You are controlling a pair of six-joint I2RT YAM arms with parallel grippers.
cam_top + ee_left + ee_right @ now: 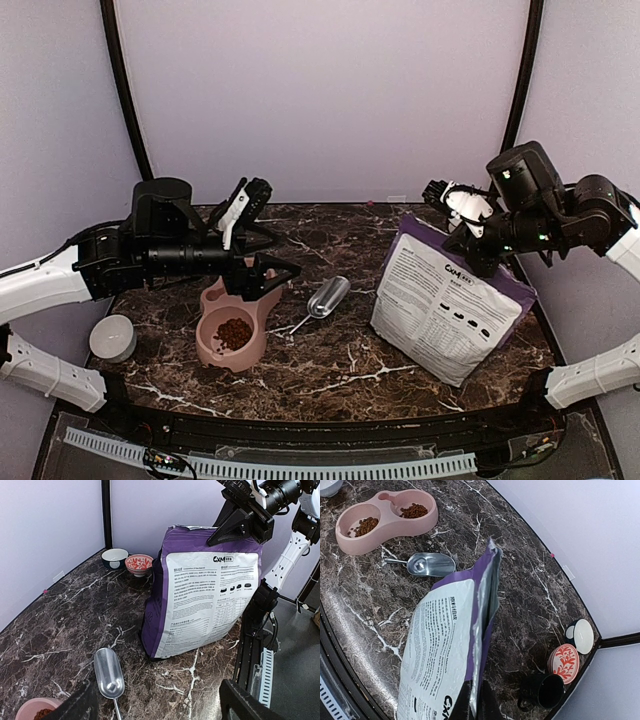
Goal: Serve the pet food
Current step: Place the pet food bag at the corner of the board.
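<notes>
Grip first: right claw [476, 705] is pinched together on the top edge of the purple-and-white bag [445, 310]; the bag hangs and leans below it, foot resting on the marble table [330, 365]. Left claw [262, 235] stands wide apart, holding nothing, hovering above the far well of the pink double bowl [390, 530].

Pet food [366, 526] lies directly below the left claw, a shallow heap in each well of that bowl; from the right claw it is well apart, across the table. More is probably inside the bag, but I cannot see in.

Handling, as judged: kibble is dry, light, loose; it rolls and scatters; no single pellet is worth pinching. Better taken in bulk, by the thin handle of the metal scoop [328, 297] or by tipping the bag. Bag looks soft and floppy, likely to sag and shift if held by one edge only.

Outward: scoop lies empty on the table between the two claws, just beside the bowl; a white bowl [112, 338] sits beyond the left claw, to its outer side. Beyond the right claw, in the far corner, sit a dark bowl [114, 557], a red patterned bowl [139, 563] and a black mug [542, 691]. Nothing blocks the scoop; the bag stands between the scoop and that corner.
</notes>
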